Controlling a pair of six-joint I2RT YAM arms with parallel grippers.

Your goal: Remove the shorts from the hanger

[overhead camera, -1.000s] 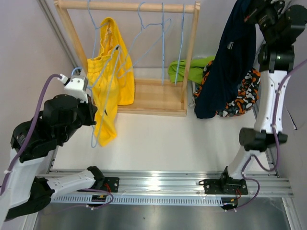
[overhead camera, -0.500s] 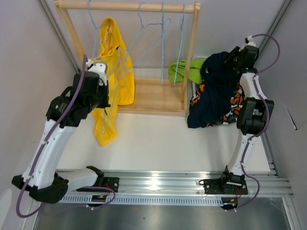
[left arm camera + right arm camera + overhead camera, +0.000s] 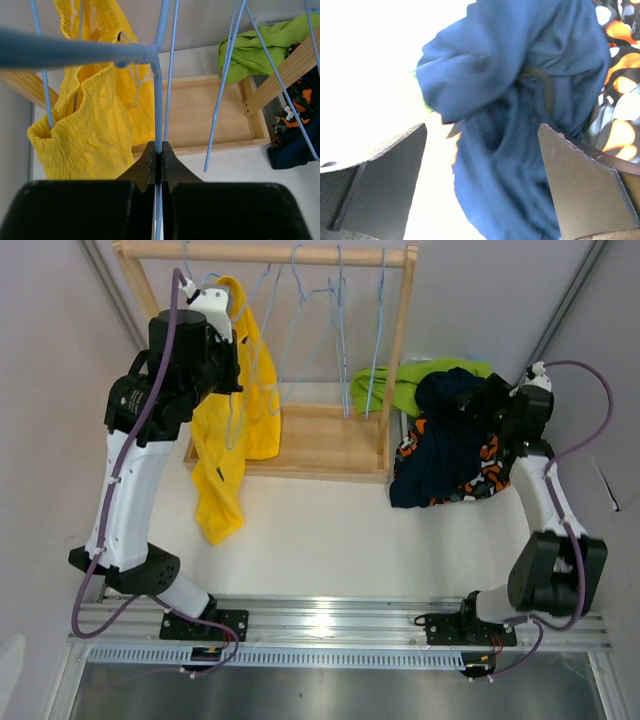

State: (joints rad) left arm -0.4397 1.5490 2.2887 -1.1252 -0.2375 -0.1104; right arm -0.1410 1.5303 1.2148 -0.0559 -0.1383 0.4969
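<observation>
Wooden rack (image 3: 398, 360) and bare hangers (image 3: 223, 90) crowd our left claw (image 3: 158, 159), pinching a blue hanger wire (image 3: 157, 100), yellow shorts (image 3: 100, 130) just left; our right claw (image 3: 482, 129) spread over the navy shorts (image 3: 520, 65).
</observation>
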